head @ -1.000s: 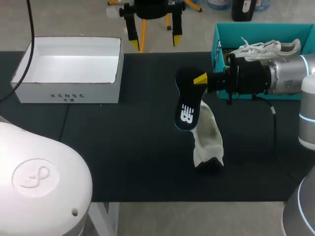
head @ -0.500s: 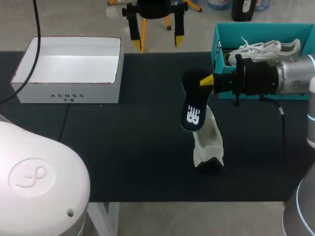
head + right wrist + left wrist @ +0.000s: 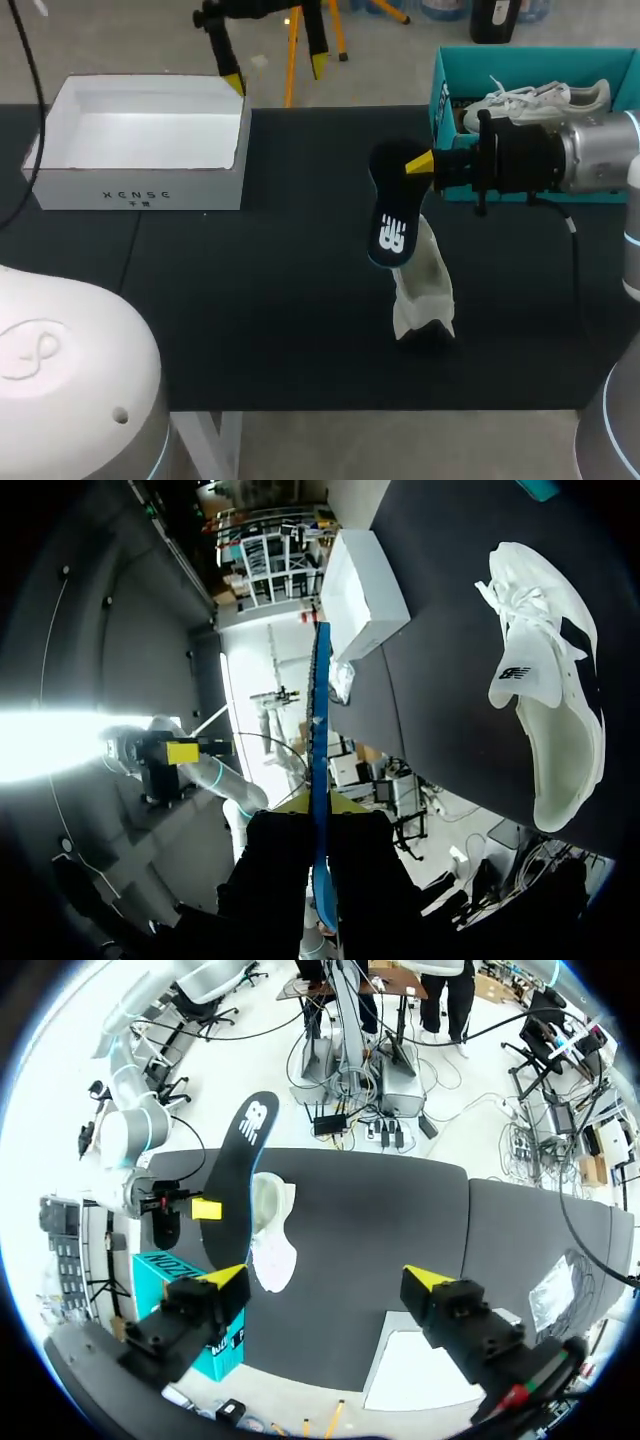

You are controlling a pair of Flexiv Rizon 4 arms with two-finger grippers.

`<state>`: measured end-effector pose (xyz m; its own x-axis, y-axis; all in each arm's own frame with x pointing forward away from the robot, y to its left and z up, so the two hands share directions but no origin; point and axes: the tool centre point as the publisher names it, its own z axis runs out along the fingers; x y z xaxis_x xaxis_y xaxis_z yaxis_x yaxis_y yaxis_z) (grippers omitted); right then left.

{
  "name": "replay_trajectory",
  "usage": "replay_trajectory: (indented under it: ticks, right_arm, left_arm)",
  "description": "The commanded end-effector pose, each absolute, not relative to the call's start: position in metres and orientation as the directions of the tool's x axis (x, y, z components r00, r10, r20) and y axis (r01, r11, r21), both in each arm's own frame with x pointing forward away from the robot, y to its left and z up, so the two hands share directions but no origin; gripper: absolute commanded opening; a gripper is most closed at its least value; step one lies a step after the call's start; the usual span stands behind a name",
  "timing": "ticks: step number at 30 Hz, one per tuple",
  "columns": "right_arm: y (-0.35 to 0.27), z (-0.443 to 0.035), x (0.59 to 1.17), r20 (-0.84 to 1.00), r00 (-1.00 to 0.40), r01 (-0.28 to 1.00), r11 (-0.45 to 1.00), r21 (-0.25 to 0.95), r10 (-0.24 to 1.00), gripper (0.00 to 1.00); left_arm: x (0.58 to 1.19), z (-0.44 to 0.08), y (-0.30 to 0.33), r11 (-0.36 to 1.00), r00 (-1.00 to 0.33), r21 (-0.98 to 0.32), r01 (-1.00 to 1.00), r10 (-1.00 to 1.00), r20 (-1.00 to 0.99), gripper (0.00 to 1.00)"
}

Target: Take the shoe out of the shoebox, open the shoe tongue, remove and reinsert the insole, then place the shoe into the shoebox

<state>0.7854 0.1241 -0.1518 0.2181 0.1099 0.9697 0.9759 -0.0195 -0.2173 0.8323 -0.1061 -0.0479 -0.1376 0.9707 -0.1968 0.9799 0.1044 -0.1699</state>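
My right gripper [image 3: 420, 161] is shut on the toe end of a dark blue insole [image 3: 388, 218], which hangs over the mat; in the right wrist view the insole [image 3: 320, 710] stands edge-on between the fingers. A white shoe [image 3: 424, 278] lies on the mat just beneath and beside it, its opening showing in the right wrist view [image 3: 548, 695]. The teal shoebox [image 3: 441, 95] at the back right holds a second white shoe [image 3: 540, 98]. My left gripper [image 3: 277, 72] hangs open above the table's far edge, well apart from the insole [image 3: 238, 1165] and shoe [image 3: 272, 1232].
An open white box [image 3: 140, 190] stands at the back left of the black mat [image 3: 250, 300], well below the left gripper's fingers; it shows also in the left wrist view [image 3: 420, 1385] and the right wrist view [image 3: 365, 595].
The right gripper shifted a little rightward with the insole, then held still. The left gripper moved left along the far edge, toward the white box.
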Motion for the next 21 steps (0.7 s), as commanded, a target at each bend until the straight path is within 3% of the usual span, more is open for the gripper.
replay_trajectory:
  ticks: [1, 8, 15, 18, 21]
  right_arm:
    - [0.125, -0.151, 0.785, 0.969, 0.219, 0.976, -0.021, -0.218, 0.113, 0.00]
    - [0.125, -0.151, 0.785, 0.969, 0.219, 0.976, -0.021, -0.218, 0.113, 0.00]
    - [0.125, -0.151, 0.785, 0.969, 0.219, 0.976, -0.021, -0.218, 0.113, 0.00]
    - [0.125, -0.151, 0.785, 0.969, 0.219, 0.976, -0.021, -0.218, 0.113, 0.00]
    - [0.125, -0.151, 0.785, 0.969, 0.219, 0.976, -0.021, -0.218, 0.113, 0.00]
  left_arm:
    - [0.803, -0.083, -0.037, 0.091, -0.267, -0.260, 0.961, 0.540, -0.799, 1.00]
    - [0.789, -0.100, -0.031, -0.008, -0.242, -0.262, 0.965, 0.356, -0.903, 1.00]
    - [0.785, -0.117, -0.053, -0.057, -0.254, -0.283, 0.957, 0.300, -0.919, 1.00]
    - [0.786, -0.126, -0.070, -0.097, -0.272, -0.313, 0.945, 0.303, -0.913, 1.00]
    - [0.787, -0.132, -0.089, -0.124, -0.267, -0.348, 0.929, 0.425, -0.865, 1.00]
